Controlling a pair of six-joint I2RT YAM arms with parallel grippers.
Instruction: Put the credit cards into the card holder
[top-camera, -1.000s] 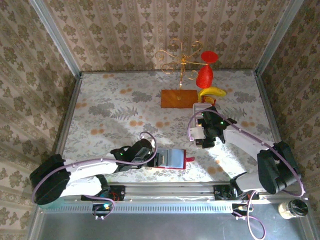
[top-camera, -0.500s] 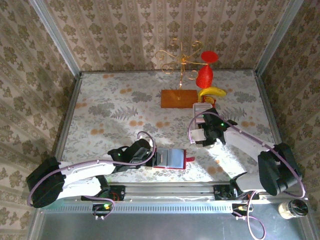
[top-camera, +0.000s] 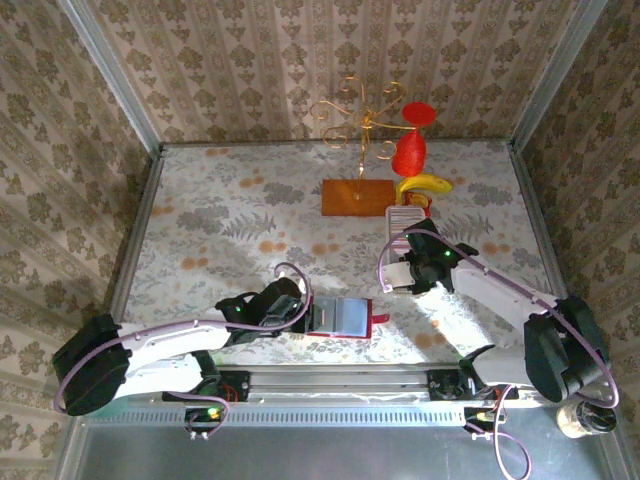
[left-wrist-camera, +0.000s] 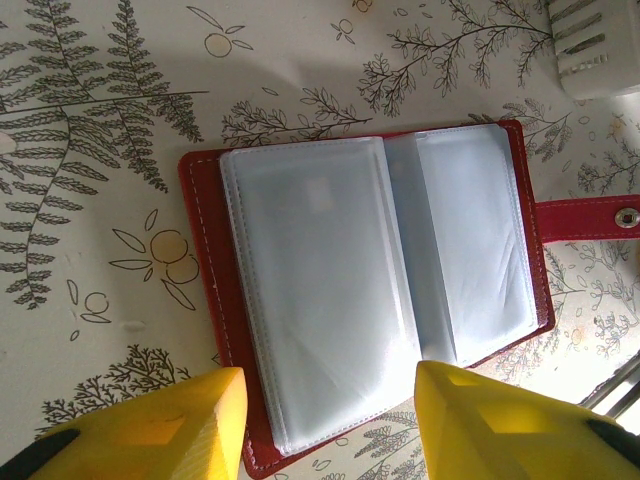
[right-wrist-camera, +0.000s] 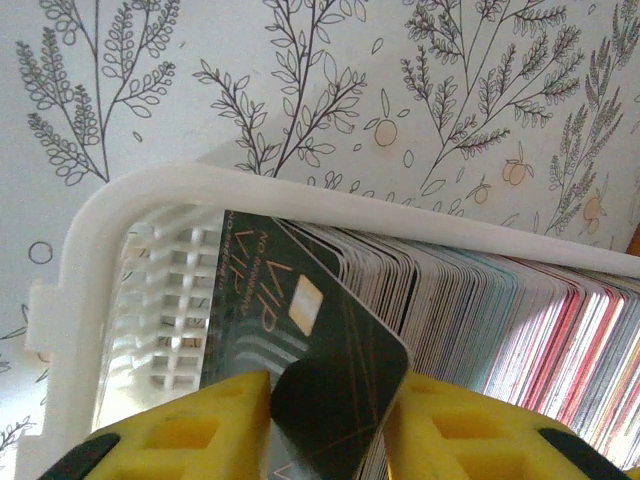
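Note:
The red card holder lies open near the front edge, its clear grey-blue pockets facing up and its snap tab pointing right. My left gripper is open at its left edge, and one corner of the holder lies between the yellow fingers. The credit cards stand in a row in the long white tray. My right gripper is closing on a dark VIP card at the tray's near end, tilted up out of the row.
An orange-brown stand base with a gold wire tree stands at the back. Red shapes and a yellow banana sit beside the tray's far end. Patterned walls close in the table.
My right gripper has shifted slightly to the right over the tray's near end. My left gripper has crept a little toward the card holder and then stayed put.

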